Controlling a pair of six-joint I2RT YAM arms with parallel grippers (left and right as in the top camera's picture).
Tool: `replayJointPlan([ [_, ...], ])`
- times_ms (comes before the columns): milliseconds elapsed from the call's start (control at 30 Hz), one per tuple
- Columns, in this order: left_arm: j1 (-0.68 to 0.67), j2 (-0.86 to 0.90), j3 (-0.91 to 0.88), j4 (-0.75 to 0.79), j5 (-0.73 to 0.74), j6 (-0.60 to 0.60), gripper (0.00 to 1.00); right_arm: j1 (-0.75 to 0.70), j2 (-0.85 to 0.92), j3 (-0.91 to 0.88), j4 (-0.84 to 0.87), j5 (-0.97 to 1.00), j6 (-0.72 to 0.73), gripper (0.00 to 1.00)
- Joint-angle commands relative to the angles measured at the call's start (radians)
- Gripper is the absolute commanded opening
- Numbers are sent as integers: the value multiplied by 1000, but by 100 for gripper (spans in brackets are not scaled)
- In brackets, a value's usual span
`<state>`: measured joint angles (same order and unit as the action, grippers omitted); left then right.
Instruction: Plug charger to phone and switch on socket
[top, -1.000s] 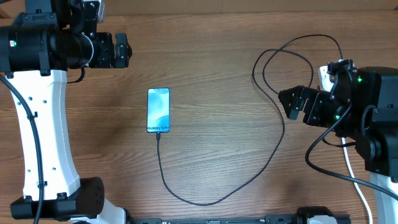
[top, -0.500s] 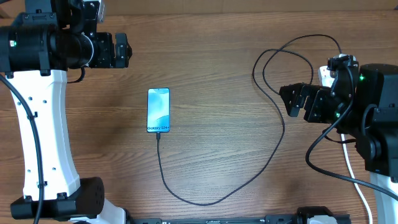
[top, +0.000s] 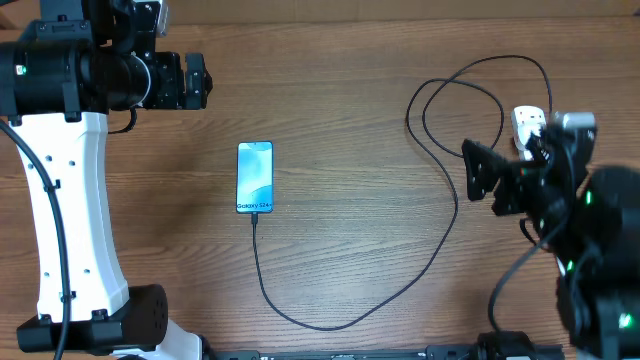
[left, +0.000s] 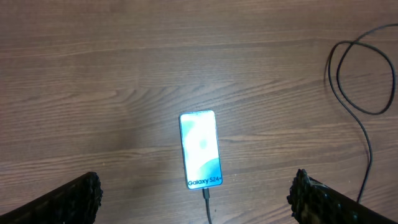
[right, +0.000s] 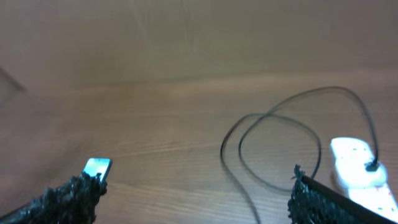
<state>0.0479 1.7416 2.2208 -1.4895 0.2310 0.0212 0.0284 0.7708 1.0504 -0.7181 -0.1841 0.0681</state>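
Wooden surface. Left tool spread wide, empty; phone lying ahead of it, charger tip meeting its Galaxy end. Right tool likewise spread, empty; socket just off its right finger, black plug seated.

matt wood-grain table, glossy phone

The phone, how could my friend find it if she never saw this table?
Look at the wooden table, a little left of its middle, beside the big white robot arm. The phone lies flat there. It is the only slim rectangle with a light blue screen, and the thin black charger cable meets its Galaxy-labelled end.
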Motion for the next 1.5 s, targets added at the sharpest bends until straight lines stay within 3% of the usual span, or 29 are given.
replayJointPlan([
  [0, 4, -8, 11, 1, 5, -3, 100, 4, -112, -119, 75, 51, -14, 100],
  [600, 4, -8, 11, 1, 5, -3, 99, 4, -475, -622, 557, 66, -18, 100],
  [1067, 4, -8, 11, 1, 5, -3, 99, 4, -724, -924, 681, 71, -17, 100],
  [1467, 4, -8, 11, 1, 5, -3, 99, 4, -763, -998, 685, 71, -17, 100],
])
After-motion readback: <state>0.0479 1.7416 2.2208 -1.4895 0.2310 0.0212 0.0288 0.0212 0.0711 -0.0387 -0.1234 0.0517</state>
